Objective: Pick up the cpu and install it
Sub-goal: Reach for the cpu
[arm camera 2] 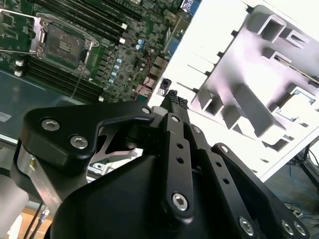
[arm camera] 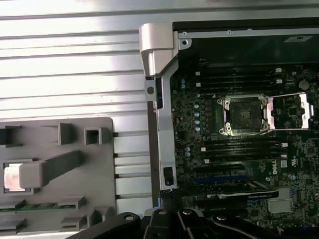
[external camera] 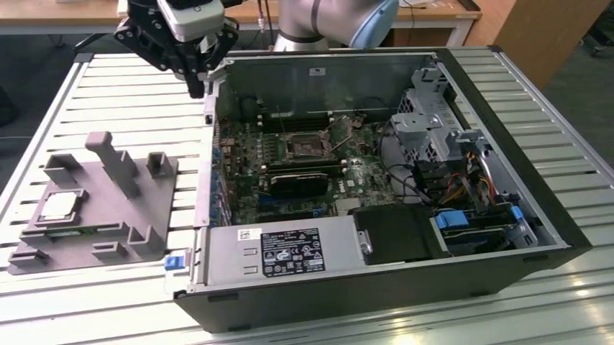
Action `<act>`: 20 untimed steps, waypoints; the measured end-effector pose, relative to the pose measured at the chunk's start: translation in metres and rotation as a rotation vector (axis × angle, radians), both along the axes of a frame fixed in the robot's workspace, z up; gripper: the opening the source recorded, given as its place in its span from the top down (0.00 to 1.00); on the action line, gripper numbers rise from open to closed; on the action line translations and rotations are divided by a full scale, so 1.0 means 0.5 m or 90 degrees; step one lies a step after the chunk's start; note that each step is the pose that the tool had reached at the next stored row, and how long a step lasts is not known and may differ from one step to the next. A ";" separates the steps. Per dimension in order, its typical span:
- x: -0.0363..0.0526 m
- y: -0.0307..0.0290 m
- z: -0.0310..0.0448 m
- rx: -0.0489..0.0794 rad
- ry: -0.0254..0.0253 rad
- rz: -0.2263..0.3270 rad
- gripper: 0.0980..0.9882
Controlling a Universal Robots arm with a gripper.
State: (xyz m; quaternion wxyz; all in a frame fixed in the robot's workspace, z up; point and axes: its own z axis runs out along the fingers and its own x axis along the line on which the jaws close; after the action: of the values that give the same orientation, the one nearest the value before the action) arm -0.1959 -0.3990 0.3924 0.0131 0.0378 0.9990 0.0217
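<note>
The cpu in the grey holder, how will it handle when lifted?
The cpu looks thin, flat and rigid: probably light, unlikely to flex or roll. Its smooth metal top may be slippery. Seated in the grey holder, edges look hard to reach.

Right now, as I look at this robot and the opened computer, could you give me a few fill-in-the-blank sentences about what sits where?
1. The cpu lies in the grey holder, to the exterior view's ____ of the computer case.
2. The socket on the motherboard has no chip in it: it is ____.
3. The gripper hangs ____ that case's corner, not touching the cpu.

Missing words: left; empty; above.
</note>
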 end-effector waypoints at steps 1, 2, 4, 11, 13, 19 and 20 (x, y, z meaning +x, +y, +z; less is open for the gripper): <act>-0.004 0.000 0.000 0.000 0.0000 0.000 0.99; -0.008 0.000 0.000 0.000 0.0000 0.000 0.99; -0.015 0.000 0.000 0.000 0.0000 0.000 0.99; -0.039 0.000 -0.001 0.000 0.0000 0.000 0.99; -0.045 0.000 -0.001 0.000 0.0000 0.000 0.99; -0.066 0.000 -0.002 0.000 0.0000 0.000 0.99; -0.069 0.000 -0.002 0.000 0.0001 0.000 0.99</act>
State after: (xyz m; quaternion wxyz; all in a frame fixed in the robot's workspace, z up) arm -0.2306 -0.3989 0.3916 0.0130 0.0379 0.9990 0.0217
